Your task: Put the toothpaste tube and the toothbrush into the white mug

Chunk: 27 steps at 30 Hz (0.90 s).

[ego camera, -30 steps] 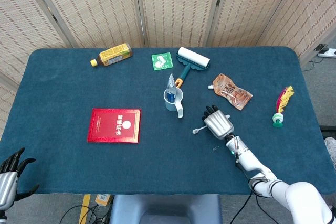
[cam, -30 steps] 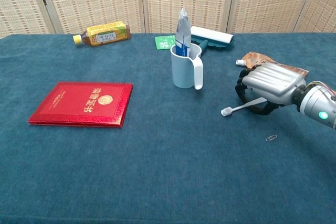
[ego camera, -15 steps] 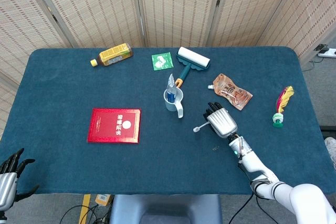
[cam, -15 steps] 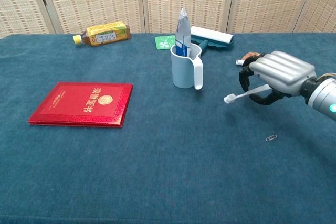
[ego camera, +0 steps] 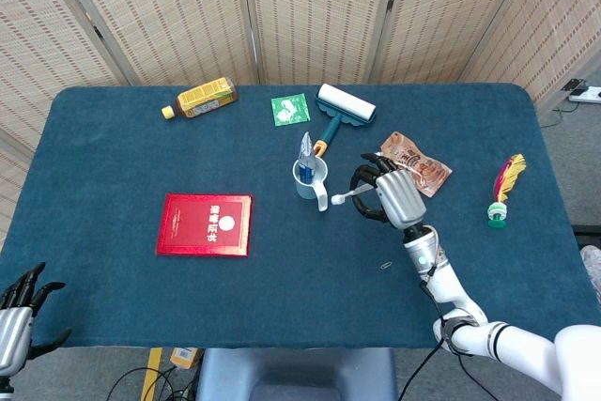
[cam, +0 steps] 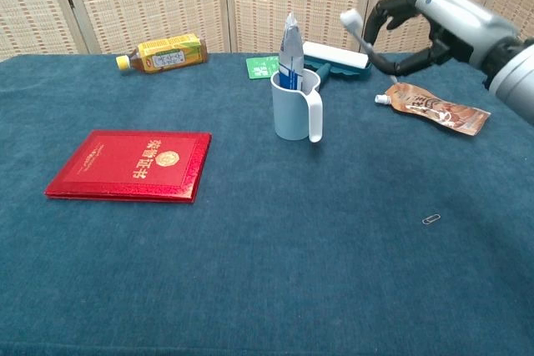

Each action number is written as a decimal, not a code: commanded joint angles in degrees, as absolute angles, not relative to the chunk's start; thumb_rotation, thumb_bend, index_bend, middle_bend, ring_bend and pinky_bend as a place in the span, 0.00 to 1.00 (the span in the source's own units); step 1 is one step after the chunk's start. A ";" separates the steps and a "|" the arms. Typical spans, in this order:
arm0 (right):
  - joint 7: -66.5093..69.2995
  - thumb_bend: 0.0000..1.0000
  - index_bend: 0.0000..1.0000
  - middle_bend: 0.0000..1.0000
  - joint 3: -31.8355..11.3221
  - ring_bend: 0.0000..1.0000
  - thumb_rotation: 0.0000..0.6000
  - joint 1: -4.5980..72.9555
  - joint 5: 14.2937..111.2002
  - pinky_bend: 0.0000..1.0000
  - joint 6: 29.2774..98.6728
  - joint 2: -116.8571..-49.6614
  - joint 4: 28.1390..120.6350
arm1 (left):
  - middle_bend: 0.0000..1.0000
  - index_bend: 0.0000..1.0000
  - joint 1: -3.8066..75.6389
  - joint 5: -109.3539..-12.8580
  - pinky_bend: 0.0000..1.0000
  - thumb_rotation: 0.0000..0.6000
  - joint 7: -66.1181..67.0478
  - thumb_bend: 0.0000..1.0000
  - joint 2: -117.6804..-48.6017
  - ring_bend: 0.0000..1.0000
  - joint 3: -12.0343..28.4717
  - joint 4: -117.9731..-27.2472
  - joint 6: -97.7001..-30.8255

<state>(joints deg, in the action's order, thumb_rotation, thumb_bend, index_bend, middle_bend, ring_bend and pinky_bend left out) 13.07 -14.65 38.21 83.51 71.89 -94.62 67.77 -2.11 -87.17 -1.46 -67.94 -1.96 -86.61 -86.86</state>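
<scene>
The white mug (ego camera: pixel 311 180) (cam: pixel 295 107) stands upright at mid-table with the toothpaste tube (ego camera: pixel 305 154) (cam: pixel 289 54) standing in it. My right hand (ego camera: pixel 390 195) (cam: pixel 434 24) is raised above the table to the right of the mug and grips the white toothbrush (ego camera: pixel 344 194) (cam: pixel 360 32), whose head points toward the mug. My left hand (ego camera: pixel 17 312) hangs off the table's near left corner, fingers apart, holding nothing.
A red booklet (ego camera: pixel 205 224) (cam: pixel 130 165) lies left of the mug. Behind it are a yellow bottle (ego camera: pixel 199 98), a green packet (ego camera: pixel 290 109) and a lint roller (ego camera: pixel 342 108). A brown pouch (ego camera: pixel 420 164) (cam: pixel 434 108), a feathered shuttlecock (ego camera: pixel 503 189) and a paper clip (cam: pixel 431 219) lie to the right.
My right hand has lifted the toothbrush off the table and carried it up and toward the mug. The left hand has stayed put.
</scene>
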 commanded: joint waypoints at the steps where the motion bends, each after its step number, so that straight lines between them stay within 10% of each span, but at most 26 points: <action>1: 15.25 0.39 0.70 0.47 -17.83 0.18 1.00 39.56 80.65 0.25 71.77 -95.25 69.22 | 0.05 0.28 -2.23 -87.14 0.15 1.00 -1.31 0.23 -67.77 0.06 -2.08 -86.75 -86.89; 27: 27.93 0.34 0.66 0.37 -25.08 0.13 1.00 48.39 69.80 0.16 59.42 -106.43 60.90 | 0.05 0.28 -2.77 -86.61 0.15 1.00 -1.83 0.23 -67.58 0.06 -2.10 -86.42 -87.04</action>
<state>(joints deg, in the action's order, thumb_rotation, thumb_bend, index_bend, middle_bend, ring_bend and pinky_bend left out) 26.75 -25.54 48.11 69.31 59.92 -105.83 61.97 -2.76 -86.62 -1.82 -67.58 -2.11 -86.41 -87.03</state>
